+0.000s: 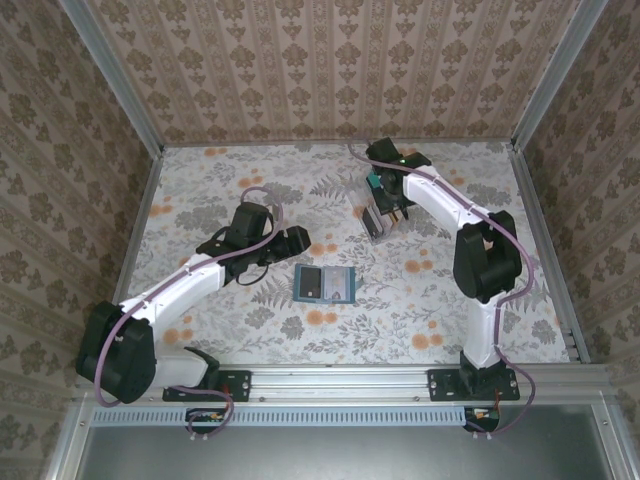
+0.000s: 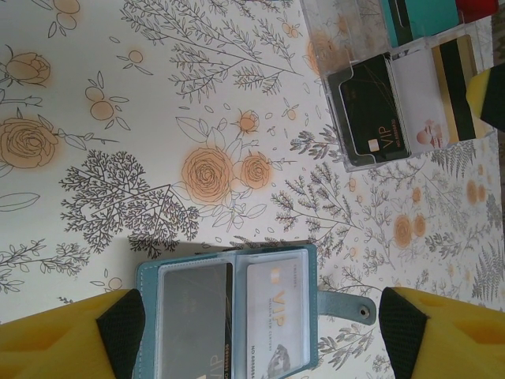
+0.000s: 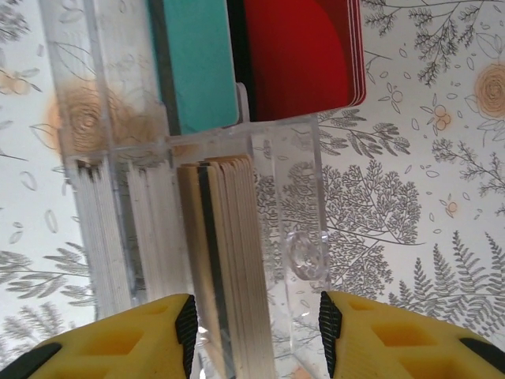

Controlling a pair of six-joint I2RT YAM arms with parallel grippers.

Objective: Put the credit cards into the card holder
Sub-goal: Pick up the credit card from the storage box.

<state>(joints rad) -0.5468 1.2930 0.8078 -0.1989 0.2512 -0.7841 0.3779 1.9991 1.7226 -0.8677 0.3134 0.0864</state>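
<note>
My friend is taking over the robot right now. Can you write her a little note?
Left claw: open, beside the open card holder on the table.
Right claw: half open, straddling the upright stack of cards in the clear tray, nothing gripped yet.
Done: a dark card and a white card sit in the holder's pockets.
To do: pull cards from the tray and slot them in.

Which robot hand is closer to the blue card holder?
Left. The left fingers hover right beside the card holder; the right fingers are farther back, at the clear tray.
</note>
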